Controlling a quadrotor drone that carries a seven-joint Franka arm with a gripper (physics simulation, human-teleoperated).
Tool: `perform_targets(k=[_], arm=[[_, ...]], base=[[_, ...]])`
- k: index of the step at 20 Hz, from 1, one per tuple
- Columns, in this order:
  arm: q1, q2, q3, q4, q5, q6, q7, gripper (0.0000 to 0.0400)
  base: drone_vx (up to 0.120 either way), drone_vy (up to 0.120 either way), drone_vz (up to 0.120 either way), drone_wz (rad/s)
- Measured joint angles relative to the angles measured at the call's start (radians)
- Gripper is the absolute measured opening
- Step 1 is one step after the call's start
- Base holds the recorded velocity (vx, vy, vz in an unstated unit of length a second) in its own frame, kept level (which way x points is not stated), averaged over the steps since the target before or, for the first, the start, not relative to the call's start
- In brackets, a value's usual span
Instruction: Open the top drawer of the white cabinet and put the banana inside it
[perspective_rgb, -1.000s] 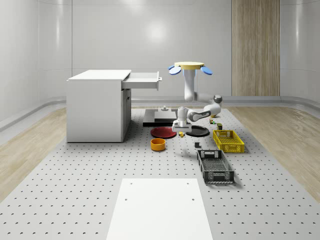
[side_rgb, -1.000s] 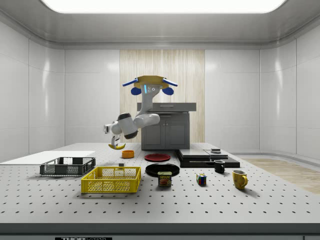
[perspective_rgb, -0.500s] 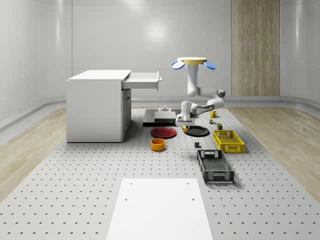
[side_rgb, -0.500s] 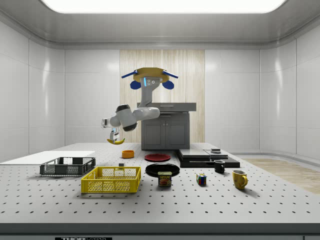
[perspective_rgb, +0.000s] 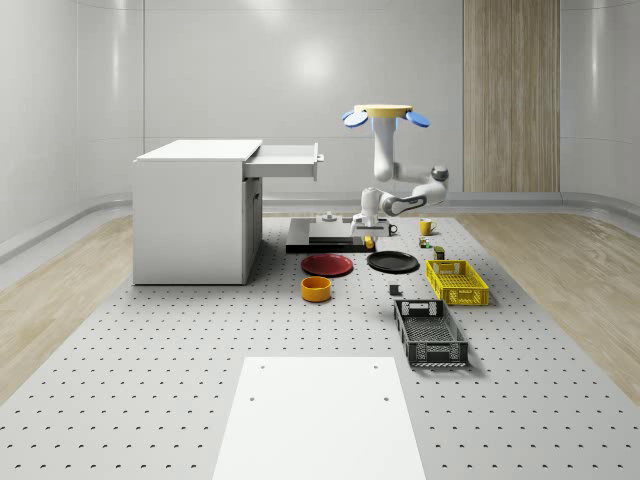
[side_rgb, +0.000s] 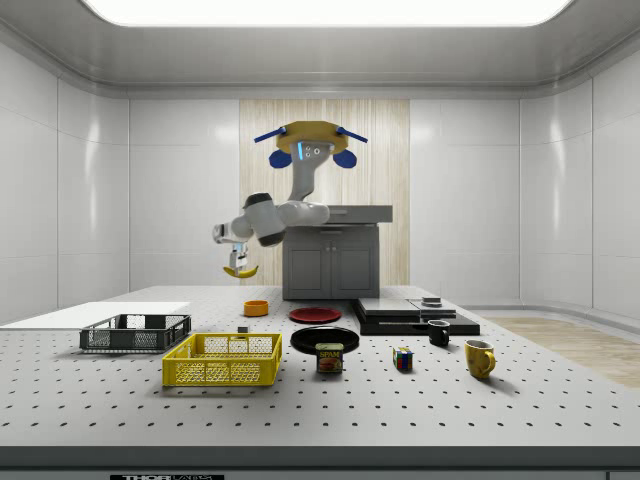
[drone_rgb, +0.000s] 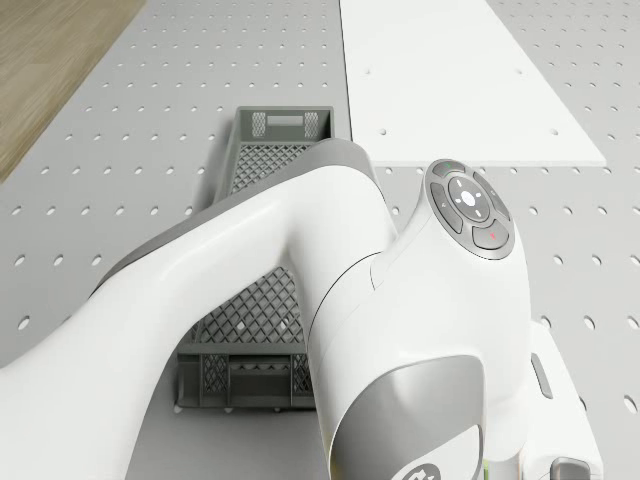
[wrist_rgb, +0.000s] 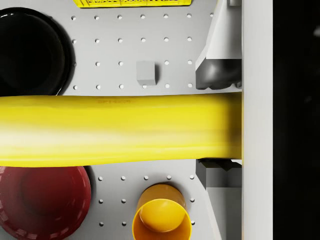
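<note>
The white cabinet stands at the whole-scene view's left, with its top drawer pulled out toward the right. My drone hovers to the right of the drawer, above the plates. The arm bends down to the gripper, which is shut on the yellow banana, held well above the table. In the side view the banana hangs under the gripper. In the wrist view the banana lies crosswise between the two fingers.
Below the gripper lie a red plate, a black plate and an orange bowl. A black slab sits behind them. A yellow basket and a dark crate stand at the right, a white mat in front.
The drone has climbed and drifted toward the far side of the table. The gripper has risen with the banana, lifting it higher above the plates.
</note>
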Motion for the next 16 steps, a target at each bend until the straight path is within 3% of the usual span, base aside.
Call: perform_targets(k=[7, 16], arm=[[0.002, -0.005, 0.0, 0.0, -0.002, 0.005, -0.001, 0.0193], [0.003, -0.011, 0.0, 0.001, -0.005, 0.01, -0.002, 0.0193]], base=[[-0.12, 0.0, 0.12, 0.0], [-0.12, -0.067, 0.12, 0.0]])
